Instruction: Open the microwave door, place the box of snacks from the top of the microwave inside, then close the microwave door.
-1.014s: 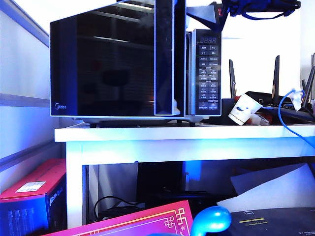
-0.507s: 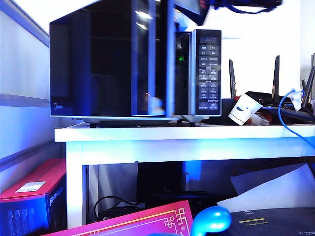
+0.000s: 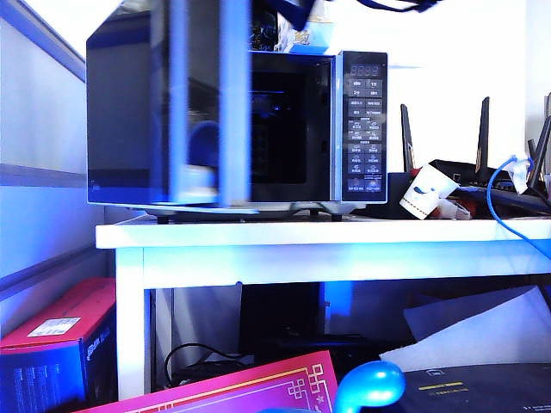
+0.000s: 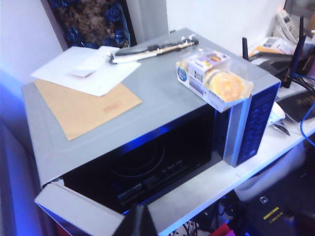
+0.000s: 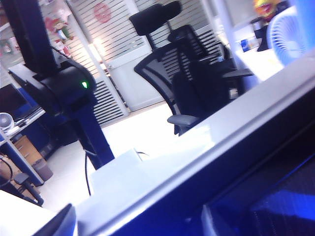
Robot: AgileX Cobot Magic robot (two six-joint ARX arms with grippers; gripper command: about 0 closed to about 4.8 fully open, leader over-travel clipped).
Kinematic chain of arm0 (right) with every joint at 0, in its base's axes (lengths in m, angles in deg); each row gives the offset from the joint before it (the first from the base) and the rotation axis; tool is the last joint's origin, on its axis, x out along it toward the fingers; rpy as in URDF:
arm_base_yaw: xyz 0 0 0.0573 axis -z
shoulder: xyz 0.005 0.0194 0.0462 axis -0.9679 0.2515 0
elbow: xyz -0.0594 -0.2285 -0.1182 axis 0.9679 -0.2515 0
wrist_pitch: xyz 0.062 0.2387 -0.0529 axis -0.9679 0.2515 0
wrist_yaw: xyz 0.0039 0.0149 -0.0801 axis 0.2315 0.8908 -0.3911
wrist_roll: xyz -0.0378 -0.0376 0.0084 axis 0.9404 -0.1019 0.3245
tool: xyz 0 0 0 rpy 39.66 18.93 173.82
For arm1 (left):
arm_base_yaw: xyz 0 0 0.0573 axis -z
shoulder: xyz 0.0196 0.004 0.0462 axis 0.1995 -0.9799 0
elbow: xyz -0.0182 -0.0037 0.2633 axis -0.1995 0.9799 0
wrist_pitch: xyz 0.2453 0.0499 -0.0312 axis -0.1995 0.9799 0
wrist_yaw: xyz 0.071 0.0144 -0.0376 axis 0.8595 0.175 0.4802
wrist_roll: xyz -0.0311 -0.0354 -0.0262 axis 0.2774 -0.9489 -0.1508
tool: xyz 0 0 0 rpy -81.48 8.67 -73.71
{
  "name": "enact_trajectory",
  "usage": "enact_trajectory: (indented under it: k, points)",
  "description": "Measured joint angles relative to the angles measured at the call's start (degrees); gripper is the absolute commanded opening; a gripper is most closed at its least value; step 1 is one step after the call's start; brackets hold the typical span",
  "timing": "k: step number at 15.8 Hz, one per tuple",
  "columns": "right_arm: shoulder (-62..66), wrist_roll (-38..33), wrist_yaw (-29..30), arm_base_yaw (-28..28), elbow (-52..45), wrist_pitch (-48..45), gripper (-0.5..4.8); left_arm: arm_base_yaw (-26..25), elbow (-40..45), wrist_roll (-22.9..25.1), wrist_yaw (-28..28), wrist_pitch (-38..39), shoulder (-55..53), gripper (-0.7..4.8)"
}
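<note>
White desk against a pale wall carries the microwave, clutter underneath. Left gripper: only a dark tip shows at the edge of the left wrist view, fully closed, nothing in it, hovering above and in front of the open oven. Right gripper: just a dark finger sliver in the corner of the right wrist view, set wide apart; that camera sits close against a dark panel with a pale edge (the microwave door, cannot tell if touching). Exterior view shows the right arm only as a dark shape at the top edge above the microwave.

Microwave door swung open toward the left, motion-blurred, hinged at the left side; dark cavity exposed, round turntable mark visible in the left wrist view. Box of snacks still on the microwave's top, at the front corner above the button panel, slightly overhanging the front edge. Also on top: brown envelope, white papers, a dark pen-like tool. Paper cup tipped on the desk beside the microwave, blue cable just past it.
</note>
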Motion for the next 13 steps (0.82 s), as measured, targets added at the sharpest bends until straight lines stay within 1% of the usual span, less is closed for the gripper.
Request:
enact_trajectory:
  k: [4,6,8,13]
  points:
    - [0.0,-0.52,-2.36,-3.56,0.0,-0.96,3.32,0.0,0.0,0.02,0.0,1.25,0.0,-0.07]
    - [0.0,-0.63,-3.5,-5.77,0.0,-1.22,3.32,0.0,0.0,0.04,1.25,1.57,0.0,-0.06]
    - [0.0,-0.76,-4.52,-8.94,0.0,-1.25,3.32,0.0,0.0,1.27,2.56,1.57,0.0,-0.07]
    - [0.02,-0.76,-7.19,-16.0,-0.04,-2.12,3.32,0.0,0.0,1.46,2.78,2.54,-1.99,-0.06]
